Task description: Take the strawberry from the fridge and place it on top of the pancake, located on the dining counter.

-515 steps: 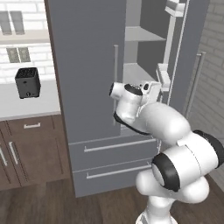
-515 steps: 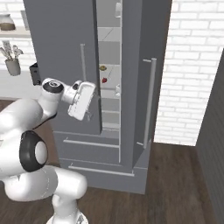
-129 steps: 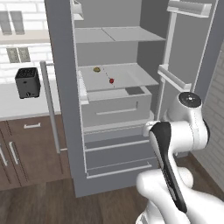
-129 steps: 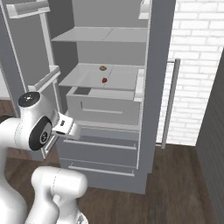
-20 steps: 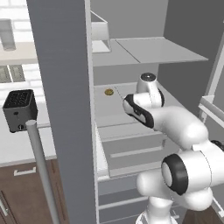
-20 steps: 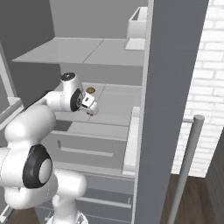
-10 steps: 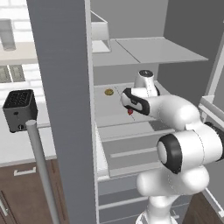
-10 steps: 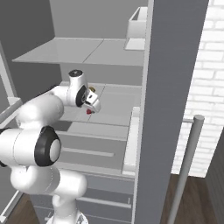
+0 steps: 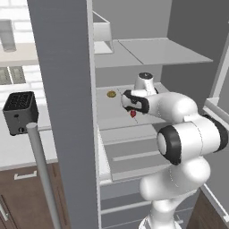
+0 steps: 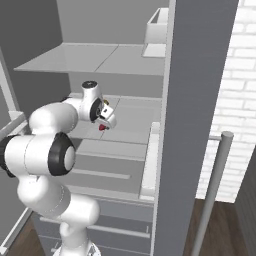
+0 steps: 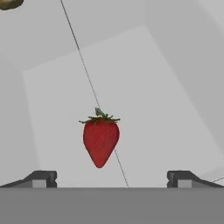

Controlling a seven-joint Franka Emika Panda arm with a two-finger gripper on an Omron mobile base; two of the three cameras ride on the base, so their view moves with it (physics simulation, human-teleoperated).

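The strawberry (image 11: pixel 100 142) lies on a pale grey shelf (image 9: pixel 152 117) inside the open fridge (image 9: pixel 67 89), just in front of the claw (image 11: pixel 111 178) and between the lines of its two fingertips (image 11: pixel 41 178). It touches neither one; the claw is released, its tips spread wide with the berry well clear of both. In the hand view the berry's long axis runs toward the claw: the pointed end faces the fingertips, the green leafy cap faces away, toward the back of the shelf.

From the left base view the strawberry (image 9: pixel 133 114) shows as a small red speck just below the claw (image 9: pixel 130 105), and the fingertips there are too small to make out. In the right base view the berry (image 10: pixel 102 127) peeks out beneath the hand, partly covered by it.

Further from the claw, toward the shelf's back, sits a small flat yellowish-brown round item (image 9: pixel 111 94); the hand view cuts it off at the top corner. A thin dark seam (image 11: pixel 83 65) in the shelf passes behind the berry.
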